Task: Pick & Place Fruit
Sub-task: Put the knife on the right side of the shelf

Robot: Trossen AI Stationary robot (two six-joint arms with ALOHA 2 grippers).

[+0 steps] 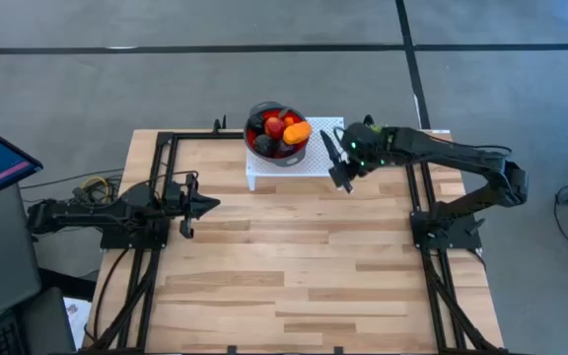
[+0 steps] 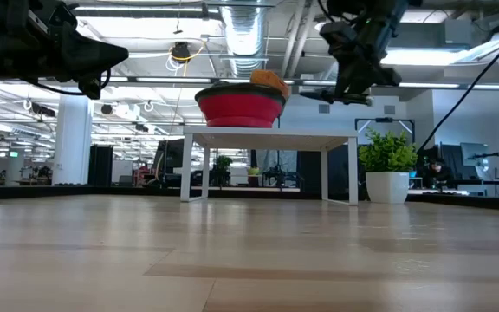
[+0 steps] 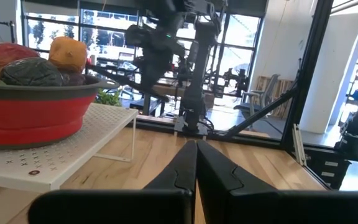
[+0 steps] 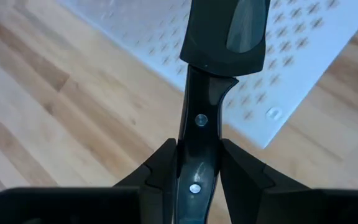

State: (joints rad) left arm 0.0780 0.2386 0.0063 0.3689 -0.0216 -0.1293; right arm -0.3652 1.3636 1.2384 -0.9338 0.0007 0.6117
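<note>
Holding a black-handled knife in its jaws, right gripper hovers beside the red fruit-filled bowl (left gripper shut, empty); next, set it down.

The right gripper is closed on the black-handled knife, its two dark fingers pressing the handle from either side; two metal rivets show on the handle between them. The knife extends forward from the grip, its broad dark blade end over the white perforated shelf. One corner of that shelf lies over the light wooden table, whose planks fill the rest of the view.
</note>
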